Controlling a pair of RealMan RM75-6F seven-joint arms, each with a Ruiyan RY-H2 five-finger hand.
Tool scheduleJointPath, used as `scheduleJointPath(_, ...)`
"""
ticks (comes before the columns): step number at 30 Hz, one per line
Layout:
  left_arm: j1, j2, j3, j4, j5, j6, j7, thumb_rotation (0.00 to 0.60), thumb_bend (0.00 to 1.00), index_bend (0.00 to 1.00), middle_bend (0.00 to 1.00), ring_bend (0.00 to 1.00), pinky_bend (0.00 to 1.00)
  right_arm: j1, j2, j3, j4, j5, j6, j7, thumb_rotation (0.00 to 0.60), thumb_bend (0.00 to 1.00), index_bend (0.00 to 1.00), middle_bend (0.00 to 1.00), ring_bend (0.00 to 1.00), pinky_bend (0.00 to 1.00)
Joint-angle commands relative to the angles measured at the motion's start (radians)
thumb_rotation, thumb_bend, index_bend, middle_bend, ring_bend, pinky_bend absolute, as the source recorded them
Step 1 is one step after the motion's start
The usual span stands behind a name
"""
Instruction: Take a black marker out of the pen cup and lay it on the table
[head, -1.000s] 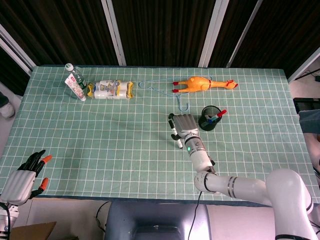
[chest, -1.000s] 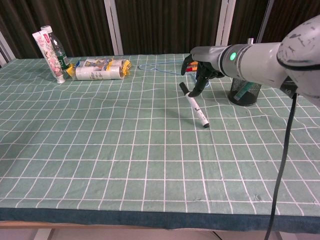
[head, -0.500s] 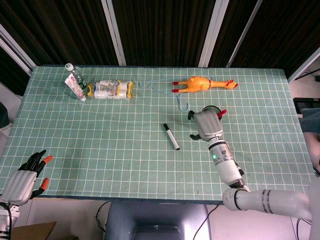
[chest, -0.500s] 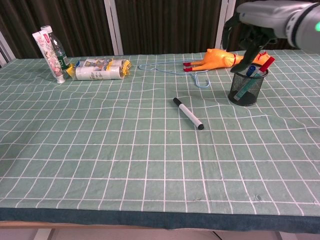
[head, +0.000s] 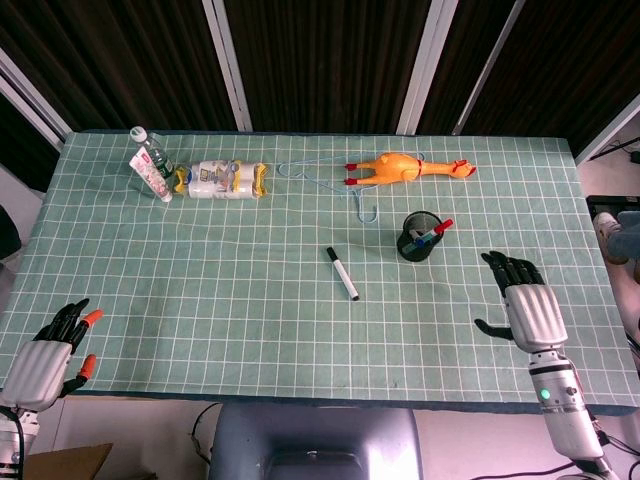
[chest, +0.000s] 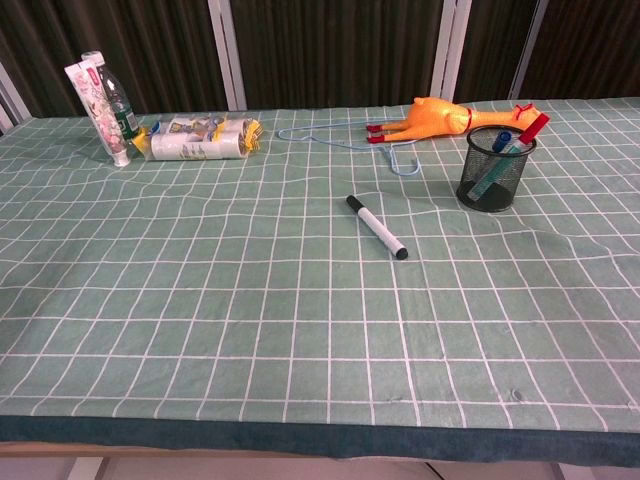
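The black marker (head: 342, 273) lies flat on the green checked cloth near the table's middle, also seen in the chest view (chest: 377, 227). The black mesh pen cup (head: 417, 239) stands upright to its right with a red and a blue pen in it (chest: 495, 170). My right hand (head: 524, 304) hovers near the table's front right, fingers spread, holding nothing, well right of the cup. My left hand (head: 48, 354) sits at the front left corner, fingers apart and empty. Neither hand shows in the chest view.
A rubber chicken (head: 405, 167) and a blue wire hanger (head: 325, 180) lie behind the cup. At the back left are a toothpaste tube (head: 152, 177), a bottle (head: 150, 149) and a wrapped pack (head: 220, 180).
My right hand let go of the marker, passed over the pen cup and drew back to the front right. The marker stays lying on the cloth. The left hand has not moved.
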Motion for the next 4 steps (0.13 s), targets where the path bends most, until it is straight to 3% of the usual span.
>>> scheduleJointPath(1, -0.001, 0.0, 0.0, 0.0, 0.0, -0.001, 0.001, 0.6, 0.45, 0.17, 0.02, 0.05, 0.3, -0.017, 0.003, -0.006, 0.017, -0.016, -0.005, 0.018, 0.6, 0.24, 0.19, 0.19, 0.14, 0.22)
scheduleJointPath(4, -0.003, -0.001, 0.0, 0.0, -0.001, -0.006, 0.001, 0.6, 0.45, 0.17, 0.02, 0.05, 0.3, -0.027, -0.001, -0.003, 0.029, -0.02, -0.03, 0.044, 0.6, 0.24, 0.18, 0.18, 0.14, 0.22)
